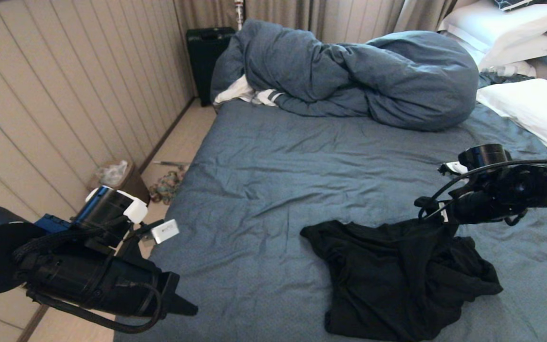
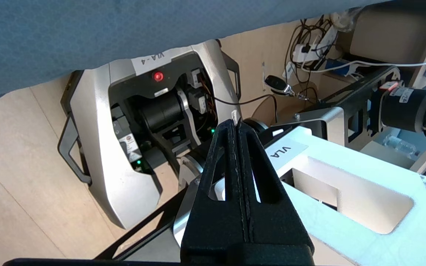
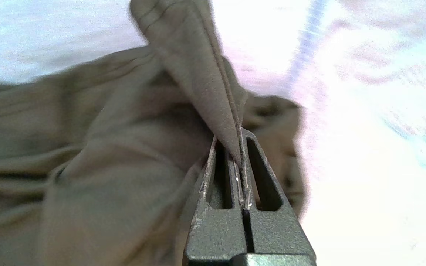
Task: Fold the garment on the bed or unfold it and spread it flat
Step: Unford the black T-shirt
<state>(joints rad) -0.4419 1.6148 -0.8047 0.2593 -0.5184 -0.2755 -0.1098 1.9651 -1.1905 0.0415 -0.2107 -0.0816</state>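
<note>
On bed (image 1: 278,166), right tool (image 3: 239,147) pinching garment (image 1: 397,275)

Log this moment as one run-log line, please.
right gripper: shut on garment, hem lifted | left gripper: shut, empty, off bed | garment: crumpled

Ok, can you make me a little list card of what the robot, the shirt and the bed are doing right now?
garment: black, crumpled in a heap on the bed's near right part
right gripper: shut on a hemmed fold of the garment, lifting it off the heap
left gripper: shut, empty, beside the bed's left edge over the floor
bed: wrinkled blue-grey sheet
duvet: bunched at the far end
pillows: white, far right
</note>
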